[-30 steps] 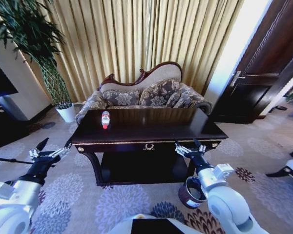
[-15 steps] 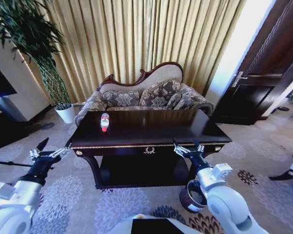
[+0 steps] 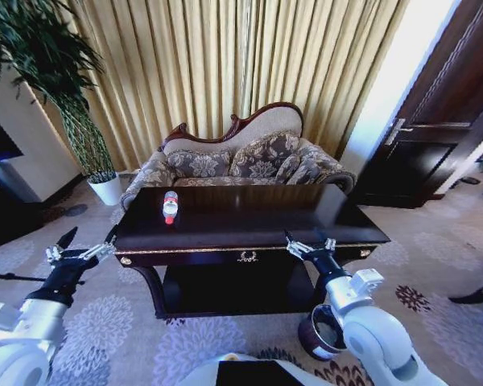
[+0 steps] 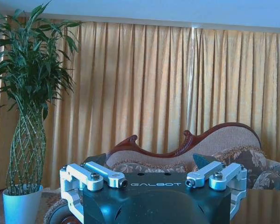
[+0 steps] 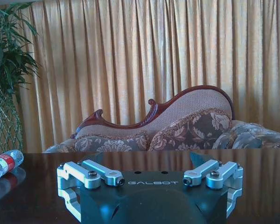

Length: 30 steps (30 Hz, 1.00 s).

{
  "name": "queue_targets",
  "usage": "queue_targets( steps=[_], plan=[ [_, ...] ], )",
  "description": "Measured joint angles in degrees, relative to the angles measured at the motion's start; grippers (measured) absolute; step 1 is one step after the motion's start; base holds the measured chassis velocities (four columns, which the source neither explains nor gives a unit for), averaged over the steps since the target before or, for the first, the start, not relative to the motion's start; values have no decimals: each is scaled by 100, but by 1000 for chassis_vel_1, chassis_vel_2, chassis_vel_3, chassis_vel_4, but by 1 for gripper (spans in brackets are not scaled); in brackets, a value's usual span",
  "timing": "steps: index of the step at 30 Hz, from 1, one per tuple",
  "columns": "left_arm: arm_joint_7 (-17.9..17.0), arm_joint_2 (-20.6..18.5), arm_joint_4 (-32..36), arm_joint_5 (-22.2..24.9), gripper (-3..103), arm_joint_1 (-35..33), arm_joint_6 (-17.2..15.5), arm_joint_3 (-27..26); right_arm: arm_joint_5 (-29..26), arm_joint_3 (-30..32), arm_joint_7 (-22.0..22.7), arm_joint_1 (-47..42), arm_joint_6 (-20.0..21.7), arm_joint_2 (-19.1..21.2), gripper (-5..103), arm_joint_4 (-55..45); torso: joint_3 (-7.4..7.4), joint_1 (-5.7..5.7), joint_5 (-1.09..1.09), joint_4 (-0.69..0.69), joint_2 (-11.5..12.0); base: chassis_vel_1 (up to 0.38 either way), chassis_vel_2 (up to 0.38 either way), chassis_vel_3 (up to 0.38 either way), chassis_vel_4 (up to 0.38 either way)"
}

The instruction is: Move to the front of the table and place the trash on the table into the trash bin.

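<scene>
Bottle (image 3: 170,207): one, lying on table (image 3: 249,219); one trash bin (image 3: 319,332) beside right hand (image 3: 309,245); left hand (image 3: 84,244), both spread, empty.

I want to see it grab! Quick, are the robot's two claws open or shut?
Left gripper: open, holding nothing, beside the dark glossy wood table.
Right gripper: open, holding nothing, at the table's front edge.

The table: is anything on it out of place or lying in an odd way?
One thing: a plastic bottle with a red label lies on its side near the far left of the table, not upright. Nothing looks spilled or damaged.
</scene>
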<state>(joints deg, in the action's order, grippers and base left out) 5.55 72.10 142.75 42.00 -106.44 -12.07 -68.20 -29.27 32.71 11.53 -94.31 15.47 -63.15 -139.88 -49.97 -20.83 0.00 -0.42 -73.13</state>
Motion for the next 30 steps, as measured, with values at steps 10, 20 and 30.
queue_targets(
  steps=[10, 20, 30],
  plan=[
    [20, 0, 0, 14, 100, 2, 15, -4, 0, -8, 10, -16, 0, 2, 100, -40, 0, 0, 0, -1, 0, -92, 76, 85, -94],
    [-153, -357, -168, 132, 100, 111, 32, -17, 9, 6, 39, -59, -21, -112, 100, -46, 0, -1, 0, 0, 1, -44, 41, 42, -43],
    [-1234, -1421, -395, 555, 100, 889, -322, 367, 164, -40, 43, -103, -118, -261, 100, 66, 0, 0, 0, -1, 0, 0, 0, 0, 0]
  ],
)
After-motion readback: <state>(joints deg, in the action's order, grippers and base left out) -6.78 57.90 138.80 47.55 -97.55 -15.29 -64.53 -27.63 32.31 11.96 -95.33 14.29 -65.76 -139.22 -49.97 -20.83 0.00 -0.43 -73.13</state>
